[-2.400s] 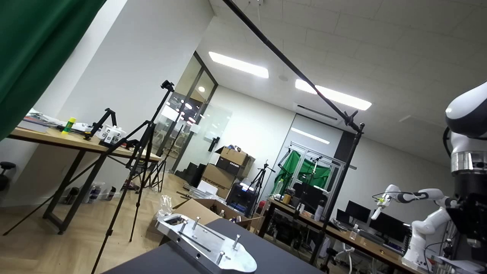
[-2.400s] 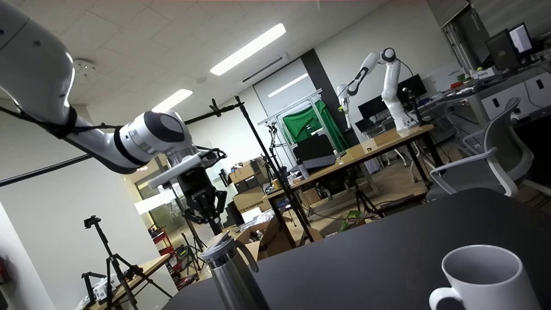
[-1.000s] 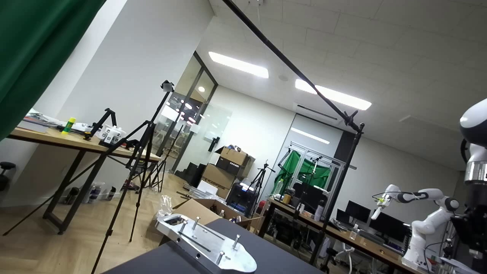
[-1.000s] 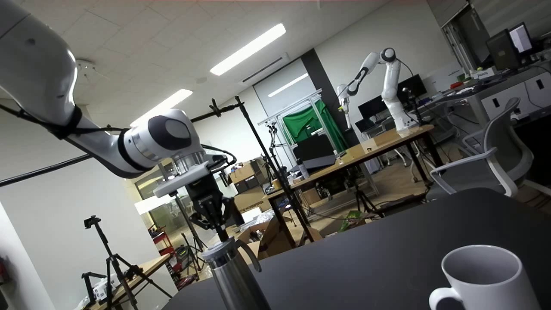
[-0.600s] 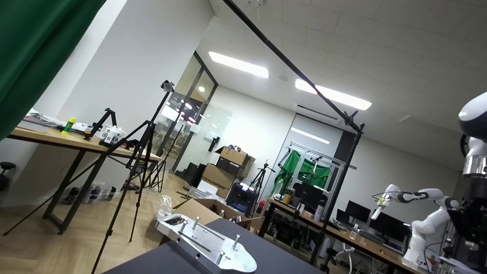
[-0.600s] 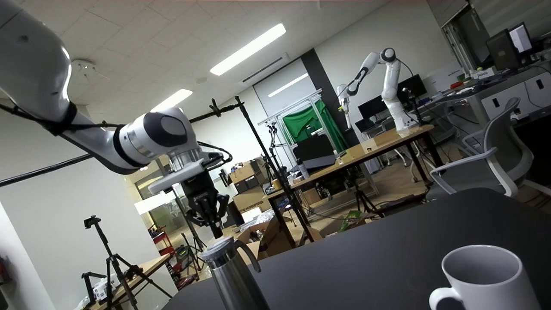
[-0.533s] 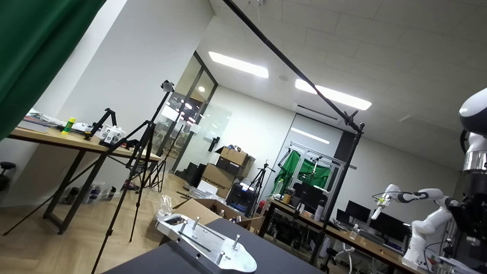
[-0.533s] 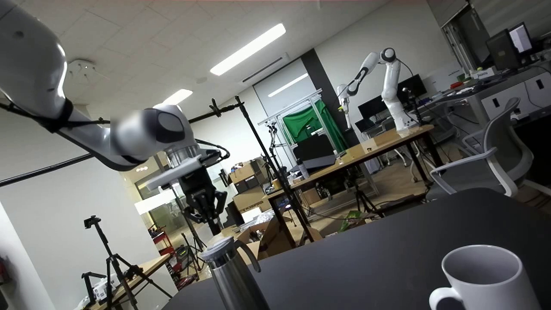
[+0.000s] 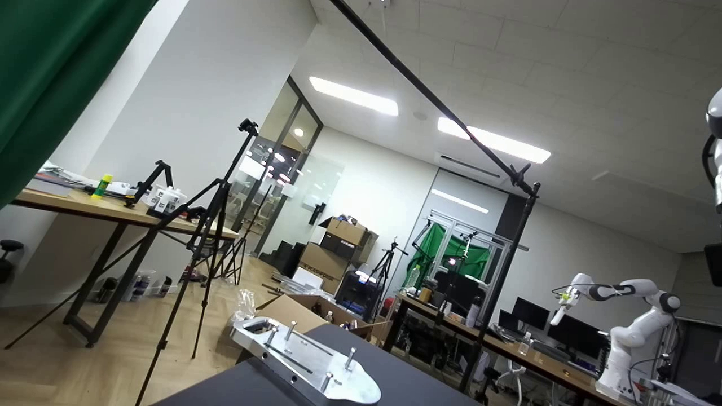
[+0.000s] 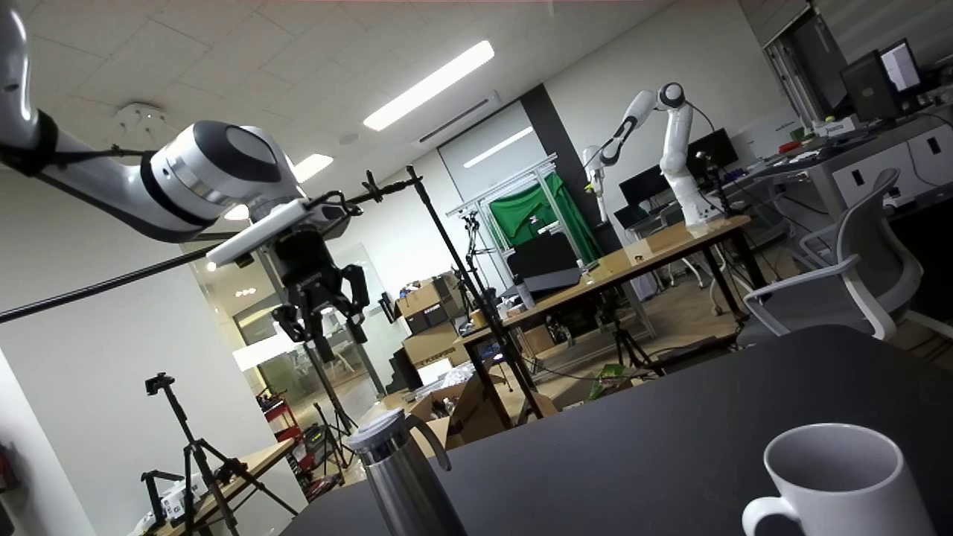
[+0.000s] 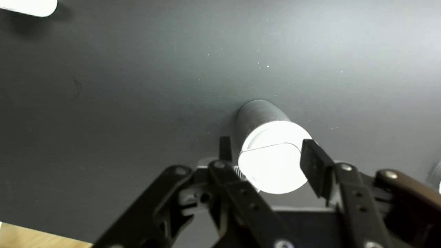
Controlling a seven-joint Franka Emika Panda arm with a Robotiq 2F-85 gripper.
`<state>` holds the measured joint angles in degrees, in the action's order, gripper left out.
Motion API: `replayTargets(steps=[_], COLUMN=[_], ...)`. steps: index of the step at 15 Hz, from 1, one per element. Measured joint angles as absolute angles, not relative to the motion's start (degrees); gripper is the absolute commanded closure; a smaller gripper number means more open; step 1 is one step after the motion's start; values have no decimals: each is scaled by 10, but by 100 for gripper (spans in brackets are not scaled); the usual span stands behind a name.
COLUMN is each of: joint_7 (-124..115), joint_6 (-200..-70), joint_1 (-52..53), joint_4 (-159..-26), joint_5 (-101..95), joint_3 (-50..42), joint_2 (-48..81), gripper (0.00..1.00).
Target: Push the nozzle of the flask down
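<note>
The steel flask (image 10: 413, 484) stands upright on the dark table in an exterior view, its grey handle facing right. Its nozzle, a flap on the pale lid (image 10: 380, 432), lies flat and level with the rim. In the wrist view the lid is washed out by glare; a thin seam marks off the nozzle (image 11: 274, 168). My gripper (image 10: 341, 340) hangs above and to the left of the lid, clear of it, its fingers spread with nothing between them. From the wrist camera, my fingertips (image 11: 225, 146) straddle the lid in line of sight only.
A white mug (image 10: 841, 476) stands on the table near the camera. A metal plate with upright bolts (image 9: 307, 361) lies on the table (image 9: 237, 389) in an exterior view. A white rounded object (image 11: 29, 7) is cut off at the wrist view's corner.
The shut fingertips were already down at the lid 2.4 seconds ago; the nozzle flap lies flat. Since then my gripper has risen, moved left and opened.
</note>
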<state>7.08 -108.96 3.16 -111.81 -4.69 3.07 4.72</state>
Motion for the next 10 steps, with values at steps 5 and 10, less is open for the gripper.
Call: replayTargets(steps=[5, 10], joint_7=[75, 76], joint_6=[-1044, -1047], joint_1=[32, 32], joint_4=[-1115, -1116], joint_5=[-52, -51], joint_3=[32, 32], joint_2=[43, 45], gripper=[5, 0])
